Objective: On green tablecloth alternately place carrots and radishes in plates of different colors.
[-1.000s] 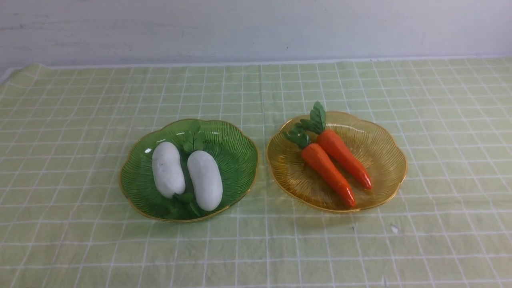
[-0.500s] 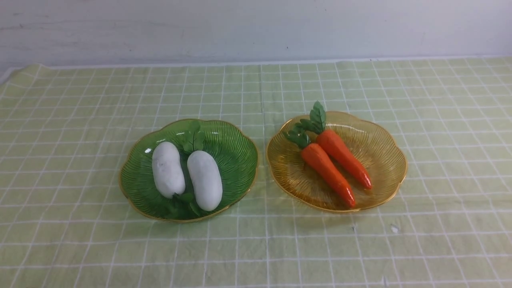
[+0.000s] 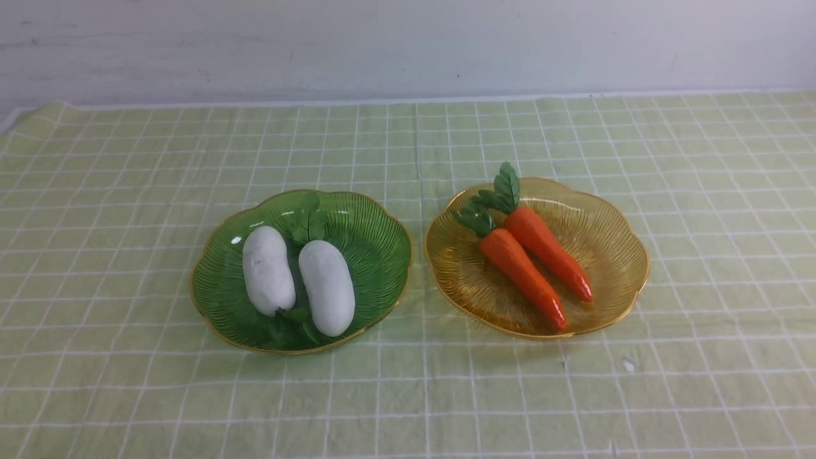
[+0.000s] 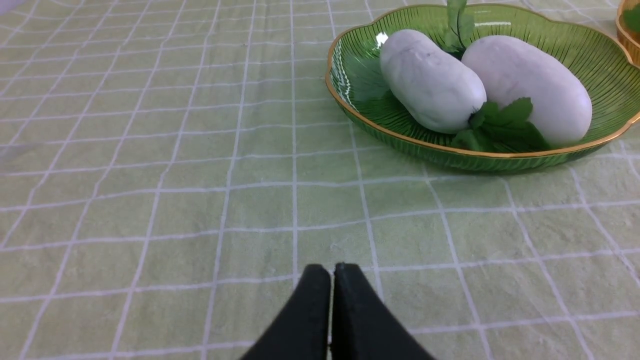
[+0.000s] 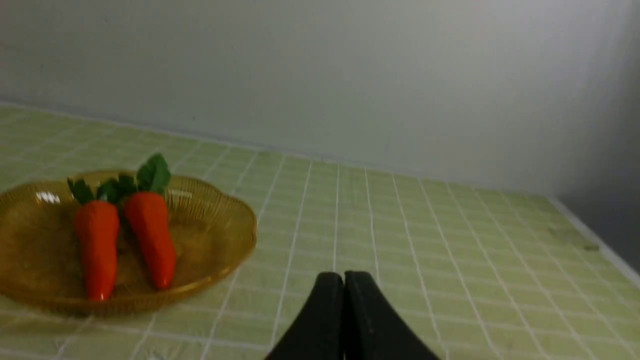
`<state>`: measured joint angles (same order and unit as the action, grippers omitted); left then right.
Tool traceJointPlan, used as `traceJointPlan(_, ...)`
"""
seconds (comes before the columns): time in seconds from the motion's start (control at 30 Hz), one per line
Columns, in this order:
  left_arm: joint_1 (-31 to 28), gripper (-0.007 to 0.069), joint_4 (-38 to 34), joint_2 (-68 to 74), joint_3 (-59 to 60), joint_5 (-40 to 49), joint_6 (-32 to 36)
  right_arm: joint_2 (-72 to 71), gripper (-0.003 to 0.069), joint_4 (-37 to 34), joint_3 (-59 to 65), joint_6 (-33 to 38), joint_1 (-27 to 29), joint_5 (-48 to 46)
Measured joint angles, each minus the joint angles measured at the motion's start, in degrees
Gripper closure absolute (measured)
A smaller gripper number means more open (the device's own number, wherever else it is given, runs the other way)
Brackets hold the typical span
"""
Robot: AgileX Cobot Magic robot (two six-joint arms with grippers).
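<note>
Radishes in the green plate, carrots in the amber plate, both claws closed and empty

The two radishes lie side by side in the green plate [image 3: 382, 255], touching or very nearly so; the left radish [image 3: 268, 269] has its leaf tuft toward the near rim, the right radish [image 3: 327, 287] has its tuft toward the far rim; both are white, plump and matte; the two carrots lie side by side in the amber plate [image 3: 605, 242], touching along their length, leafy tops toward the far left of the plate and tips toward the near right; the near carrot [image 3: 523, 277] sits just left of the far carrot [image 3: 549, 252]; both plates are ribbed, scalloped and gold-edged, and stand close beside each other without touching, green on the left, amber on the right; they rest on the green tablecloth [image 3: 408, 395], pale yellow-green with a white grid, which covers the tabletop up to a pale wall [image 3: 408, 44] behind; a small white fleck [image 3: 629, 364] lies on the cloth near the amber plate's near side

In the left wrist view the left claw [image 4: 332, 270] shows its black fingers pressed together with nothing between them, over bare cloth, well short of the green plate; in the right wrist view the right claw [image 5: 344, 277] is likewise closed and empty, over bare cloth, apart from the amber plate; neither claw appears in the front view
</note>
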<state>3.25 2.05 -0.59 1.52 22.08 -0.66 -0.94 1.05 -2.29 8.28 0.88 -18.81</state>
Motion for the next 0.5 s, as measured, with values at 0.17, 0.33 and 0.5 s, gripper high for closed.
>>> traceJointPlan(0.17, 0.0, 0.0632, 0.0, 0.0, 0.0, 0.0, 0.0, 0.05, 0.0673, -0.15, 3.57, -4.73, 0.71, -3.05)
traceJointPlan(0.33, 0.0, 0.0632, 0.0, 0.0, 0.0, 0.0, 0.0, 0.05, 0.0673, 0.18, 3.57, -5.92, 0.83, -3.11)
traceJointPlan(0.5, 0.0, 0.0632, 0.0, 0.0, 0.0, 0.0, 0.0, 0.05, 0.0673, 0.18, 3.57, -5.97, 0.95, -3.11)
